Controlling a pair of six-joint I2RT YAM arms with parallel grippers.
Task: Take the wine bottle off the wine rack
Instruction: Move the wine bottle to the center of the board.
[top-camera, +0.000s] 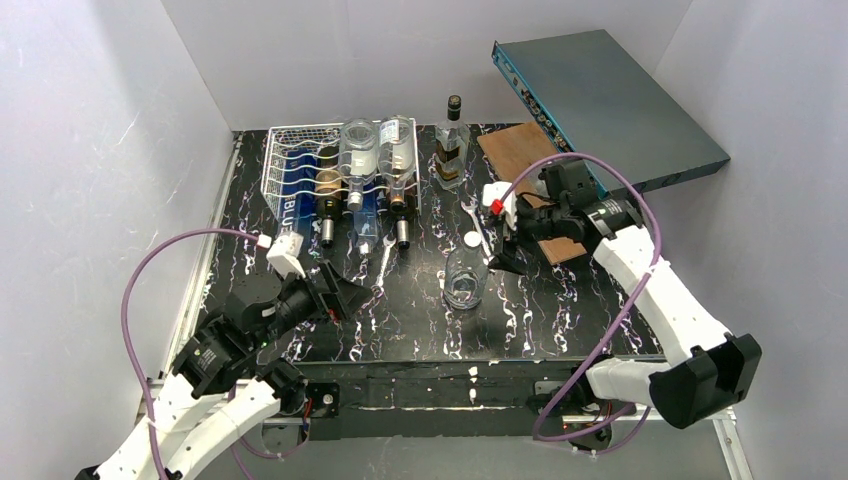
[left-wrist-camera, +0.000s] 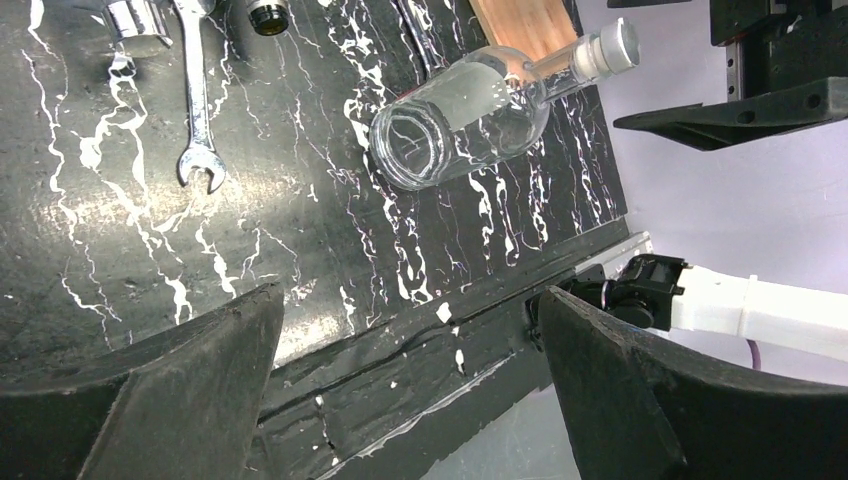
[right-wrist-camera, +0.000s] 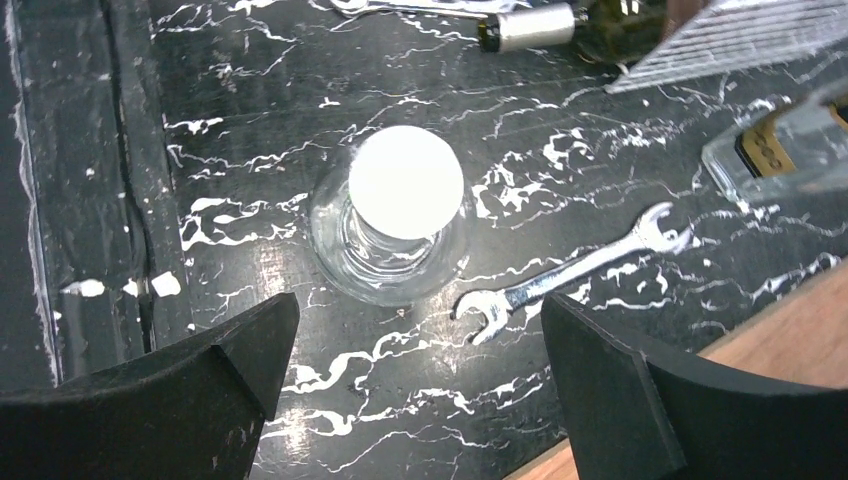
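Your left claw (top-camera: 345, 293) hangs low at the near left, its black wedge-shaped fingers spread wide and holding nothing. Your right claw (top-camera: 505, 258) is just as wide above a clear glass bottle (top-camera: 466, 282) that stands upright under a white cap. Look far left: the dark wine bottle (top-camera: 328, 198) lies in the silvery wire rack (top-camera: 280, 165), its long axis running far to near and its neck pointing at your left claw, which I judge the nearer arm. Expect smooth, round glass over wavy wire.
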